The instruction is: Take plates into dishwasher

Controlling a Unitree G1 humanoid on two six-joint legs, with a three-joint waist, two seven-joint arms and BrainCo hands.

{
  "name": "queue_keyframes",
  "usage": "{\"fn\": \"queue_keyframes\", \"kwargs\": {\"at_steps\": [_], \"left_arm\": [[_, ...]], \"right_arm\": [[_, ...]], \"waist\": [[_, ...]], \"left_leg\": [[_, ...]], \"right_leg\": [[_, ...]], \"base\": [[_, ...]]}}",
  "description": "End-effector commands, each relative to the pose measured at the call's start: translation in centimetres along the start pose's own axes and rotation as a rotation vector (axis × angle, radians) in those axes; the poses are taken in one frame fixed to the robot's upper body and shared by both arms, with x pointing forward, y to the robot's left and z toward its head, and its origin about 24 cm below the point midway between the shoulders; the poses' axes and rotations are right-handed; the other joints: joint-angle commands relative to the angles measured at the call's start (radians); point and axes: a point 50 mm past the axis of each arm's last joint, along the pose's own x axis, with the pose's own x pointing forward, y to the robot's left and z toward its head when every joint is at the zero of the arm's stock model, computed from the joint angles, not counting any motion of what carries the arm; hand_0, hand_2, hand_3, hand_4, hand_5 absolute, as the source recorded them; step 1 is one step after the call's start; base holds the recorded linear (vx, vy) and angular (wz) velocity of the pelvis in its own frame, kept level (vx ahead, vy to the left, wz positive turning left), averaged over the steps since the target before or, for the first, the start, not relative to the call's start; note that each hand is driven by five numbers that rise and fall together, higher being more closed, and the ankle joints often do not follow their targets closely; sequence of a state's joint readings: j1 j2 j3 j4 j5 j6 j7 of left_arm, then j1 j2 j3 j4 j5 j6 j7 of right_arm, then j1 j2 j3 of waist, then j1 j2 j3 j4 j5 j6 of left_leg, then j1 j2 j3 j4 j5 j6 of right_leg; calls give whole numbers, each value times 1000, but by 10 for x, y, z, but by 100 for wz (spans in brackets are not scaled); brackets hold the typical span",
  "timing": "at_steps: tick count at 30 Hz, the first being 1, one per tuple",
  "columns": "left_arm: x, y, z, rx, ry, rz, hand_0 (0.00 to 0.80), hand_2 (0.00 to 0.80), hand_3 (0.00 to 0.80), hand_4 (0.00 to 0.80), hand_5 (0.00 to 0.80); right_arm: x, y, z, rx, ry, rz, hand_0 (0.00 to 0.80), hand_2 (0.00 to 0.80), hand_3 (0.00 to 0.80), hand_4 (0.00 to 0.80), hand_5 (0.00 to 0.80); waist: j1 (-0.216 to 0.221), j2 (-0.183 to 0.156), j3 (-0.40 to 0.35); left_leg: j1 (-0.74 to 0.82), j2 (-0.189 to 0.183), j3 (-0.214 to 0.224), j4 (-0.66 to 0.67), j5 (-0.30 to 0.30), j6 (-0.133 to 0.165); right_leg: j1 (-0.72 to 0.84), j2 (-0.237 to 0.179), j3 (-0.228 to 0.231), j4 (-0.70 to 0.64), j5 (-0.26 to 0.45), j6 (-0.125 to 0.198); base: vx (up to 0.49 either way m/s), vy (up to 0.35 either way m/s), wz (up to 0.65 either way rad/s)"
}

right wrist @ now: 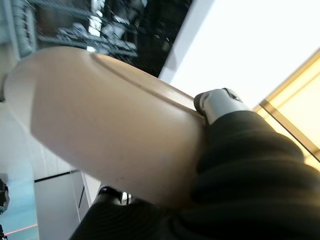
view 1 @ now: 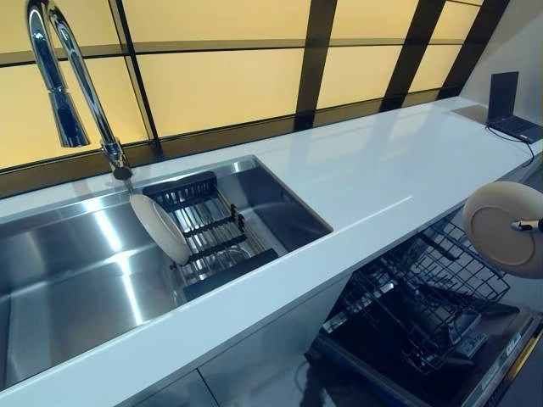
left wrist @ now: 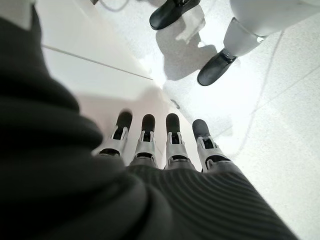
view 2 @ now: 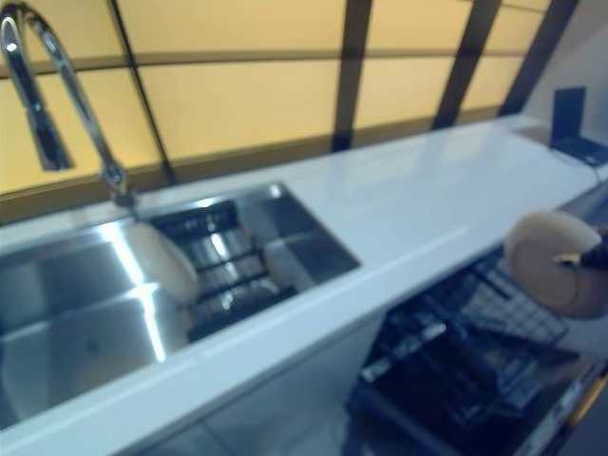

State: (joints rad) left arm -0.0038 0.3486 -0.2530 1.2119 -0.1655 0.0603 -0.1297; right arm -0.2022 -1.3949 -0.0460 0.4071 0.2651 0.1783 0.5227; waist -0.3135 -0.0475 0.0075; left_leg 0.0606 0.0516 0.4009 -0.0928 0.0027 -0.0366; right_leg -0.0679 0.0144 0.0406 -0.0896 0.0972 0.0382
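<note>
In the left eye view, a round beige plate is seen held on edge above the pulled-out dishwasher rack, past the front edge of the white countertop toward its right end; only a fingertip of the right hand shows against the plate's face. The step is judged to be the lowering of this plate into the rack, best done with the plate kept upright and lined up with a slot between the wire tines, then eased down before release. A second plate, pale and smooth, is leaned against a black drying rack inside the brushed stainless sink, beneath a chromed arched faucet. The right eye view gives the same layout, with nothing added. In the left wrist view, the left hand is shown with its fingers straight and empty, pointed at a speckled floor. In the right wrist view, the plate's matte, shallow-rimmed underside fills the frame, clamped at its rim by the right hand's thumb, with dark wire racking beyond.
</note>
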Motion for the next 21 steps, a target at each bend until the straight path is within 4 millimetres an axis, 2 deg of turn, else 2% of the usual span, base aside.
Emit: {"fn": "queue_keyframes", "kwargs": {"at_steps": [1,7,12,21], "left_arm": [[-4,21,-1,23,1,54,0,0,0,0,0],[-4,25,3,34,-6,63,0,0,0,0,0],[-4,26,4,33,-19,61,0,0,0,0,0],[-4,24,9,7,-60,51,0,0,0,0,0]], "right_arm": [[-13,-20,8,-30,-60,-78,800,800,800,800,800],[-11,-11,-1,-36,-31,-35,800,800,800,800,800],[-5,0,0,-33,-46,10,800,800,800,800,800],[13,30,4,-8,-79,73,800,800,800,800,800]], "waist": [[30,-18,-8],[28,-17,-3],[30,-14,5],[37,3,25]], "left_leg": [[29,-18,13,6,-82,48],[27,-17,15,6,-82,47],[26,-15,19,6,-83,48],[16,-16,15,6,-82,46]], "right_leg": [[28,14,-73,3,-36,71],[26,15,-83,3,-36,70],[23,12,-90,3,-36,70],[16,8,-102,2,-40,69]], "base": [[-22,-45,-18],[-24,-42,-4],[-16,-39,0],[-4,-38,-4]]}}
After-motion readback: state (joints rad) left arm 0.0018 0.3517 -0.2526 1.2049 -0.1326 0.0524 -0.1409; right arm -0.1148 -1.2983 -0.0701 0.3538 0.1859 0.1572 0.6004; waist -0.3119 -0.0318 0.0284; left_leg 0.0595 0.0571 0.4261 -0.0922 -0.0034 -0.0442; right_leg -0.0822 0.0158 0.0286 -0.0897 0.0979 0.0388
